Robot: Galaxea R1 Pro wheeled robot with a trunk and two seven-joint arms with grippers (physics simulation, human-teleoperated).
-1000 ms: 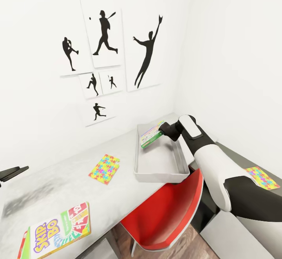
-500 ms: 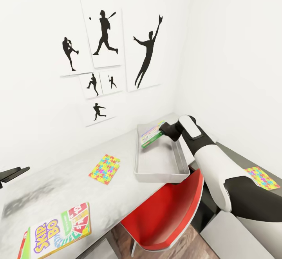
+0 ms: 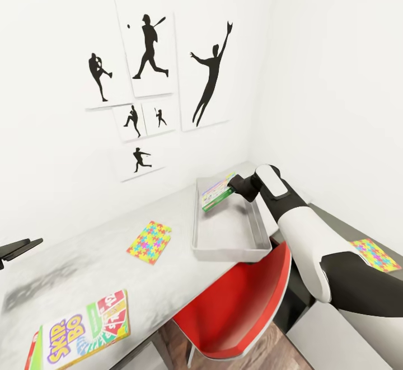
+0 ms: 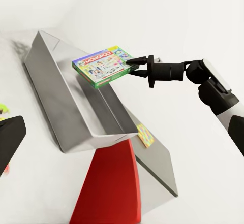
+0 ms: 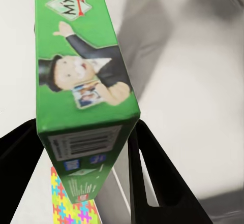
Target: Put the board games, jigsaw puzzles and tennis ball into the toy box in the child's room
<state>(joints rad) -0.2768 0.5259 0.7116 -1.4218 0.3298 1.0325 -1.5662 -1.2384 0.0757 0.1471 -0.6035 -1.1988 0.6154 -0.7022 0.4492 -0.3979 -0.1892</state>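
My right gripper [image 3: 231, 188] is shut on a green and pale Monopoly board game [image 3: 217, 192], held tilted over the far end of the light grey toy box [image 3: 195, 235]. In the left wrist view the board game [image 4: 104, 65] hangs above the toy box [image 4: 61, 97], with the right gripper [image 4: 133, 66] pinching its edge. The right wrist view has the green board game [image 5: 84, 82] between both black fingers [image 5: 157, 178]. One jigsaw puzzle [image 3: 149, 241] lies on the table [image 3: 84, 269]. The Skip-Bo board game [image 3: 87, 328] lies at the near left. My left gripper [image 3: 19, 247] is open above the table's left.
A red chair [image 3: 240, 308] is tucked under the table just in front of the toy box. A second jigsaw puzzle [image 3: 375, 254] lies on a lower dark desk at the right, beside my right arm. White walls with black athlete pictures [image 3: 148, 51] close off the back and right.
The left gripper's tip has stayed about still. The right gripper stays almost still over the toy box with the board game in it.
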